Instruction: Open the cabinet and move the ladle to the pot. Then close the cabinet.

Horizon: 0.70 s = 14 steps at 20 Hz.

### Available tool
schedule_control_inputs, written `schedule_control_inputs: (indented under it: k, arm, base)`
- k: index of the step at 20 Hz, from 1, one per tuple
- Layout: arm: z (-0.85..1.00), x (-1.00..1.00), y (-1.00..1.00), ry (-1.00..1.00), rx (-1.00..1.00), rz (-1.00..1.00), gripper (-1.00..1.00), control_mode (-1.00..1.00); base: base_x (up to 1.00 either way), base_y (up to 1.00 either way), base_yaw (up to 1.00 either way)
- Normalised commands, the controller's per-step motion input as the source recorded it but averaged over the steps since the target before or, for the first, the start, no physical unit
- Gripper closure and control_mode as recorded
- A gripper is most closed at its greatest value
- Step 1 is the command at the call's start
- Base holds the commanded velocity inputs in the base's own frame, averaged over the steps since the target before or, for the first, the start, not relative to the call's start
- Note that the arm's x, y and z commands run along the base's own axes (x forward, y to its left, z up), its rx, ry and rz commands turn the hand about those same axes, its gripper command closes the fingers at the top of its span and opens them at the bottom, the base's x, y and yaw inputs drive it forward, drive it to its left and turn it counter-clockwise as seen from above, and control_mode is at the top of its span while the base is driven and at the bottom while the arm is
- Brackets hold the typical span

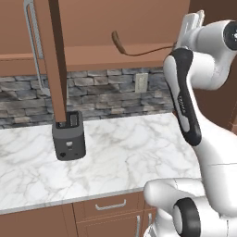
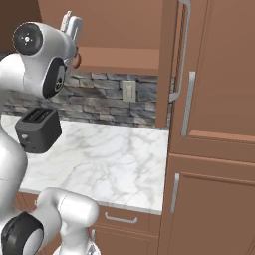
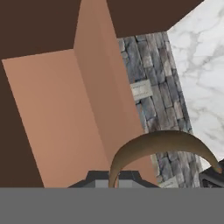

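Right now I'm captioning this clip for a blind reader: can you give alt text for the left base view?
The white arm's tool holds the ladle up at the open cabinet, its handle and thin stem jutting left. Below lies a marble counter with a dark toaster, backed by a grey stone wall.

Light is even and soft, with no glare. Shadows are faint. Edges look slightly jagged, but nothing is blurred.

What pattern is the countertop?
White marble with grey veining on the countertop, clearest in the left base view.
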Motion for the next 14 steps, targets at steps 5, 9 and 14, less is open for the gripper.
schedule_control_inputs:
  k: [5, 9, 14]
  arm:
    - [0.0, -0.98, 0.0, 0.08, 0.11, -0.02, 1.0, -1.0]
    - [0.0, -0.94, 0.0, 0.09, 0.03, 0.0, 1.0, -1.0]
    - [-0.07, -0.95, -0.01, 0.01, 0.0, 0.03, 1.0, -1.0]
  base:
    - [0.0, 0.0, 0.0]
    - [0.0, 0.0, 0.0]
    - [0.0, 0.0, 0.0]
